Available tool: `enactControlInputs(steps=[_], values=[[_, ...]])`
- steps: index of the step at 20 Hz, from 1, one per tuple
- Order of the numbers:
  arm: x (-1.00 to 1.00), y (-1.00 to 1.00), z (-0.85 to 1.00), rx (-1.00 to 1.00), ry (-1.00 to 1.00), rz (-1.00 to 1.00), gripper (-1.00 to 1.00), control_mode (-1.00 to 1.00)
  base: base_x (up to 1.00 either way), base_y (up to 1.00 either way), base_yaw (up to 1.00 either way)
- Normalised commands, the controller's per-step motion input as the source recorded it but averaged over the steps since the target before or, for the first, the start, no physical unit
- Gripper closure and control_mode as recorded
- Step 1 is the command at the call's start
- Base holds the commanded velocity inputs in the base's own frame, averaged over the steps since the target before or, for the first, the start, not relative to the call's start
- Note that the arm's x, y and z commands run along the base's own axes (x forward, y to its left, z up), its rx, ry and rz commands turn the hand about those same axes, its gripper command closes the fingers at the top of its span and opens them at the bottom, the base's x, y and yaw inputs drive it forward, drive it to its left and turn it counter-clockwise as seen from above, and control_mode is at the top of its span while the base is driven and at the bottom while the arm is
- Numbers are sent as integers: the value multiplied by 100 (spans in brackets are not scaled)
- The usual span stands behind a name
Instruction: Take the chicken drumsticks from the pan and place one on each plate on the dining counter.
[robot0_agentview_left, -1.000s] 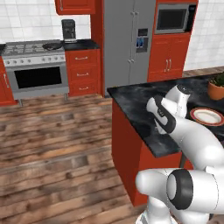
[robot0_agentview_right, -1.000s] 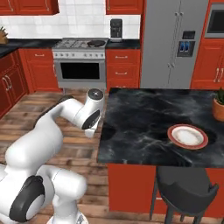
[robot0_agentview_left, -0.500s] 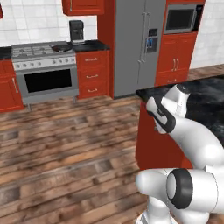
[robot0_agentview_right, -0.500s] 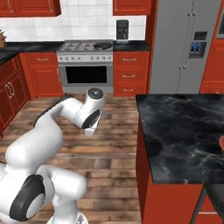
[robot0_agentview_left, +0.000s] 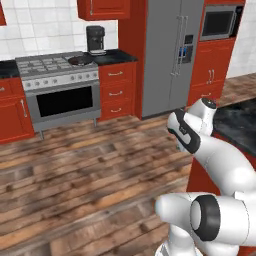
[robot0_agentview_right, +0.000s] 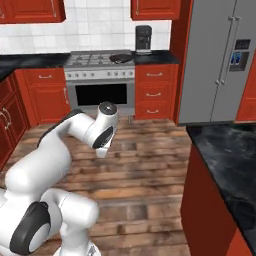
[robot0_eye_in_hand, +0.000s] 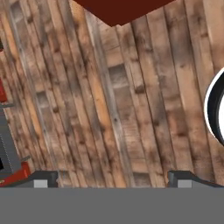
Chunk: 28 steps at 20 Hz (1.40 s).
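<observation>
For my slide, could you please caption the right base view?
White arm folded over wooden floor, facing the stove with the pan on it; dining counter at right.

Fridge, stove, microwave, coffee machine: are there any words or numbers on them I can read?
No readable words or numbers anywhere.
Fridge: its door panel shows a blue patch, too blurred to read.
Stove: no legible markings on the front.
Microwave: nothing legible.
Coffee machine: plain black, no label visible.

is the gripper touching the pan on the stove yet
Apart. In the hand view the gripper points at bare wood floor, its fingers spread with nothing between. The right base view shows the pan far off on the stove.
</observation>
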Motion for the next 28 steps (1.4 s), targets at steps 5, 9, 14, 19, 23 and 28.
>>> enactControlInputs(steps=[5,9,14,19,23,28], values=[[0,0,0,0,0,0,-100,100,100,77,-15],[0,0,0,0,0,0,-100,100,100,59,-9],[0,0,0,0,0,0,-100,100,100,47,-8],[0,0,0,0,0,0,-100,100,100,44,-6],[0,0,0,0,0,0,-100,100,100,11,4],[0,0,0,0,0,0,-100,100,99,0,16]])
